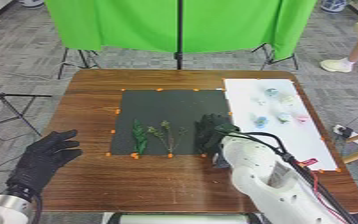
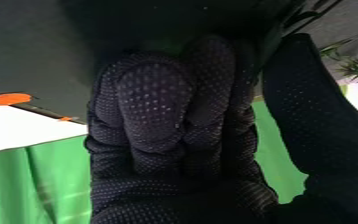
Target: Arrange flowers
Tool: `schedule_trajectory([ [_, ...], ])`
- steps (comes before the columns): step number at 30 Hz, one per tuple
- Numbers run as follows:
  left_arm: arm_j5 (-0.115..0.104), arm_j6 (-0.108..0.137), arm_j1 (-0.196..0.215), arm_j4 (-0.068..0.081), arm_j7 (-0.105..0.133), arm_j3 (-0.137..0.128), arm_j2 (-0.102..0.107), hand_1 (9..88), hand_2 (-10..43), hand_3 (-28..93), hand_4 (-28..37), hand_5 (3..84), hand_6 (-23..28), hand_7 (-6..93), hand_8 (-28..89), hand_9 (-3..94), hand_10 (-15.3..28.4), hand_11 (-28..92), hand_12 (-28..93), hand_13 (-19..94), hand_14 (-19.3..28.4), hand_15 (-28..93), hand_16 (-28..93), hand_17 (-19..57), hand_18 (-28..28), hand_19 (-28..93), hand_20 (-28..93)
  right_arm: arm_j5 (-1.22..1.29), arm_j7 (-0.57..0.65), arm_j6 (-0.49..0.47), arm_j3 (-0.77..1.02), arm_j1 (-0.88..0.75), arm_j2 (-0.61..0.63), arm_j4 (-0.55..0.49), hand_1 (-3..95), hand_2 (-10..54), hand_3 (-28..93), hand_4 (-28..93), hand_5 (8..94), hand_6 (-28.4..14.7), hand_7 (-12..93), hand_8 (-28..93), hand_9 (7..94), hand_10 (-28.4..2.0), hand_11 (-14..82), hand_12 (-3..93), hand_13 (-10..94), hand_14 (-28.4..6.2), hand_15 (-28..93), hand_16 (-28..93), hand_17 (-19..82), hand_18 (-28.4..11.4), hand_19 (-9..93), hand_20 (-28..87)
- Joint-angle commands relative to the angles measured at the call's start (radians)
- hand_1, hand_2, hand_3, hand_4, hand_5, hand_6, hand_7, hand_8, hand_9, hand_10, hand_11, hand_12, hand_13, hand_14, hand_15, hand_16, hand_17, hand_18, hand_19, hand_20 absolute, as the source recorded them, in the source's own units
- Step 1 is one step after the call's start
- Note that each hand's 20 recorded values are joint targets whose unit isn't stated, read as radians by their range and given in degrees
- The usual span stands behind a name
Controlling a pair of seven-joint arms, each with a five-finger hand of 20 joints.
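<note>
Occupying the head view's middle, the table was overlaid by a dark mat and, at right, a white sheet. If the right arm were swung outward, pale blooms might be knocked. The left hand was held loosely spread, lower left; the right hand, fingers curled and nearly closed, right of centre. By a low sweep leftward, the broad leaf and thin sprigs, left of centre, might be dragged or crushed

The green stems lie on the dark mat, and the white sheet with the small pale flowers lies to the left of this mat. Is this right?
Not quite: the head view shows the white sheet with the small pale flowers to the right of the dark mat. The green stems do lie on the mat.
</note>
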Motion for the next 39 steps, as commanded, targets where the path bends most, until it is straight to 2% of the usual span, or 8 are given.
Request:
schedule_trajectory([
  [1,0.003,-0.005,0.008,0.009,-0.012,0.002,-0.009,28.9,7.6,73,-28.3,44.4,7.2,31.4,-14,41.3,17.4,46,19,36,20.8,70,-6,-2.9,24.5,66,-1,0.040,-0.019,-0.004,0.013,-0.035,0.028,0.006,37.2,-9.5,81,-28,62.9,-3.5,72,4,86.5,-7.3,46.6,32.2,85,-3.4,58,32,38,-17.4,82,26],
  [4,0.004,-0.008,0.009,0.008,-0.015,0.002,-0.008,29.0,7.6,73,-28.3,44.4,7.2,31.5,-14,41.4,17.4,46,19,36,20.8,70,-6,-2.9,24.5,66,-1,0.046,-0.014,0.015,0.027,-0.048,0.023,-0.021,33.1,-9.5,80,-28,63.8,-2.8,70,3,86.6,-7.4,46.7,31.9,85,-3.6,58,32,38,-17.5,82,26],
  [8,0.004,-0.008,0.009,0.007,-0.017,0.000,-0.007,29.0,7.6,73,-28.3,44.5,7.2,31.4,-14,41.3,17.4,46,19,36,20.8,70,-6,-2.8,24.5,66,-1,0.048,-0.012,0.030,0.051,-0.063,0.025,-0.065,27.4,-9.5,82,-28,65.2,-2.4,73,-24,86.8,-7.5,46.6,31.9,85,-3.8,59,32,38,-17.9,82,27],
  [18,0.003,-0.010,0.010,0.006,-0.018,-0.003,-0.005,28.9,7.6,73,-28.3,44.4,7.2,31.3,-14,41.4,17.4,46,19,36,20.8,70,-6,-2.8,24.5,66,-1,0.011,-0.039,0.143,0.163,-0.119,0.103,-0.149,22.9,-9.5,81,-28,64.0,-3.2,73,-25,84.4,-8.9,47.5,33.1,83,-4.7,61,33,36,-18.1,82,27],
  [21,0.003,-0.004,0.013,0.006,-0.014,-0.005,-0.003,28.9,7.6,73,-28.3,44.4,7.3,31.3,-14,41.4,17.4,46,19,36,20.7,70,-6,-2.8,24.5,66,-1,-0.061,-0.097,0.257,0.207,-0.145,0.155,-0.118,22.9,-9.4,82,-28,58.4,-4.1,65,-25,74.7,-11.5,49.9,31.6,73,-7.5,65,30,32,-18.4,80,28],
  [25,0.003,-0.005,0.011,0.007,-0.018,-0.006,-0.002,28.9,7.6,73,-28.3,44.5,7.2,31.3,-14,41.4,17.4,46,19,36,20.8,70,-6,-2.8,24.5,66,-1,-0.120,-0.101,0.324,0.247,-0.164,0.221,-0.079,26.6,-9.2,87,-28,45.6,-4.5,51,-26,46.2,-14.1,55.4,27.7,47,-10.4,71,24,24,-17.8,76,32],
  [28,0.004,-0.005,0.012,0.007,-0.013,-0.004,-0.002,28.9,7.6,73,-28.3,44.5,7.2,31.3,-14,41.4,17.4,46,19,36,20.8,70,-6,-2.8,24.5,66,-1,-0.141,-0.106,0.319,0.261,-0.173,0.256,-0.046,28.2,-9.5,90,-28,41.8,-3.8,40,-24,38.4,-11.2,45.1,22.1,36,-10.0,65,14,19,-17.4,71,32],
  [39,0.004,-0.004,0.019,0.002,-0.009,-0.007,-0.007,28.9,7.6,73,-28.3,44.4,7.2,31.4,-14,41.4,17.4,46,19,36,20.7,70,-6,-2.8,24.5,66,-1,-0.190,-0.097,0.244,0.247,-0.185,0.295,0.058,29.8,-9.5,91,-28,43.5,-1.7,25,-20,42.0,-7.0,26.6,17.7,37,-7.2,46,12,17,-15.1,62,24],
])
